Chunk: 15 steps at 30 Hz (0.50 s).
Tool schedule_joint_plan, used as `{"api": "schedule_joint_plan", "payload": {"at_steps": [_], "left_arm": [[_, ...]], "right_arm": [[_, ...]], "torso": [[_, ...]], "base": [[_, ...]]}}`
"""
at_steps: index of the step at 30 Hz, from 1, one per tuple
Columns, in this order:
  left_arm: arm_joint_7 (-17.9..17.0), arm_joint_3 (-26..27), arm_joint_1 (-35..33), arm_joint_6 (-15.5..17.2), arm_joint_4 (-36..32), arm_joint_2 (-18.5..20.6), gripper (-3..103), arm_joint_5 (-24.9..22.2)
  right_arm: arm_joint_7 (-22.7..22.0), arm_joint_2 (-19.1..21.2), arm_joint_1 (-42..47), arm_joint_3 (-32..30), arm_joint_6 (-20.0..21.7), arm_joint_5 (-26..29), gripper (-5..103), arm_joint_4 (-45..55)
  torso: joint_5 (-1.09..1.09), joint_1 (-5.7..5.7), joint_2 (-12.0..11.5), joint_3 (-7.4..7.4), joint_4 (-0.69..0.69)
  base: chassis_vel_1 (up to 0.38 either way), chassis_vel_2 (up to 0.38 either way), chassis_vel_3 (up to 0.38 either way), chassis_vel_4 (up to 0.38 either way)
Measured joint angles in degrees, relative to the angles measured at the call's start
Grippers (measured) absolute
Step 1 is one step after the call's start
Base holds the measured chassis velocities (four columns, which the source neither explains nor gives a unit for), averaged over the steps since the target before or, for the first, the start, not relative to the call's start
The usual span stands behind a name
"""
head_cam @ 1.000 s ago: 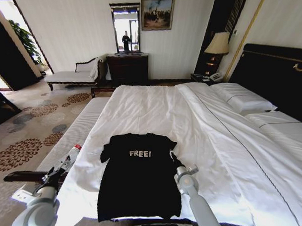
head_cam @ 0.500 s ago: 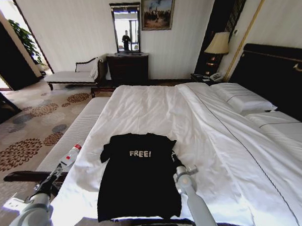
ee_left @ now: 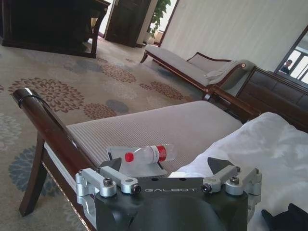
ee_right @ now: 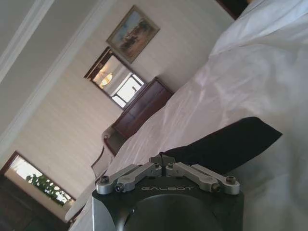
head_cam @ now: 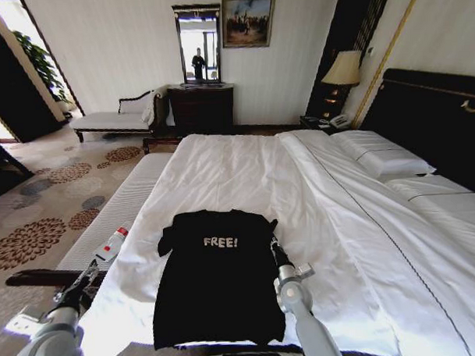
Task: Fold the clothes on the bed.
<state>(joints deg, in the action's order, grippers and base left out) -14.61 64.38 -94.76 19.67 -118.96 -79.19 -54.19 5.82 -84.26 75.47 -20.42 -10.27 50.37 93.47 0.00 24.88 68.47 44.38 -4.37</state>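
Black T-shirt (head_cam: 217, 276) lying flat, "FREE!" lettering up, near the foot edge of the white bed (head_cam: 245, 170). Since a second earlier, the right gripper (head_cam: 272, 241) has been eased along the shirt's right sleeve; jaws drawn together on the fabric, suggesting the first fold is beginning. Left gripper (head_cam: 88, 271), jaws wide, has been lowered beside the bed.

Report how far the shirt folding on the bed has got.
Done: the black T-shirt lies spread flat near the foot of the bed, lettering up, no fold visible. In hand: the right tool sits shut at the shirt's right sleeve edge; the left tool hangs open off the bed's left side, over the bench. Left: every fold.
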Motion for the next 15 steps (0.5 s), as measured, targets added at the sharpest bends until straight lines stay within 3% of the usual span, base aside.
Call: {"api": "schedule_joint_plan", "payload": {"at_steps": [2,4,6,9,14,15], "left_arm": [[0.0,0.0,0.0,0.0,0.0,-0.1,100,0.0],[0.1,-0.1,-0.4,-0.2,-0.2,-0.3,100,0.0],[0.2,-0.1,-0.7,-0.3,-0.2,-0.3,100,0.0],[0.2,0.0,-0.9,-0.4,-0.1,-0.4,100,0.0],[0.2,0.0,-0.9,-0.5,0.3,-0.6,100,0.0],[0.2,-0.1,-0.9,-0.5,0.5,-0.7,100,0.0]], "right_arm": [[0.9,0.0,0.0,0.3,-0.4,-1.0,0,-0.6],[6.0,0.3,-0.3,2.1,-3.8,-7.8,0,-5.1],[8.1,0.5,-0.6,3.2,-5.4,-12.9,0,-8.4],[7.9,0.5,-1.1,3.9,-5.9,-15.7,0,-11.0],[5.6,-0.3,-1.1,4.0,-6.1,-14.8,-3,-12.0],[5.6,-0.2,-0.3,4.0,-6.3,-14.4,2,-11.3]], "torso": [[0.00,0.00,0.0,0.00,0.00],[0.00,0.00,0.0,0.00,0.00],[0.00,0.01,0.0,0.00,-0.01],[0.01,0.00,0.0,0.00,-0.01],[0.00,0.00,0.0,0.00,0.01],[0.00,0.01,0.0,0.00,0.00]], "base": [[0.000,0.000,0.000,0.000],[0.000,0.000,0.000,0.000],[0.000,0.000,0.000,0.000],[0.000,0.000,0.000,0.000],[0.000,0.000,0.000,0.000],[0.000,0.000,0.000,0.000]]}}
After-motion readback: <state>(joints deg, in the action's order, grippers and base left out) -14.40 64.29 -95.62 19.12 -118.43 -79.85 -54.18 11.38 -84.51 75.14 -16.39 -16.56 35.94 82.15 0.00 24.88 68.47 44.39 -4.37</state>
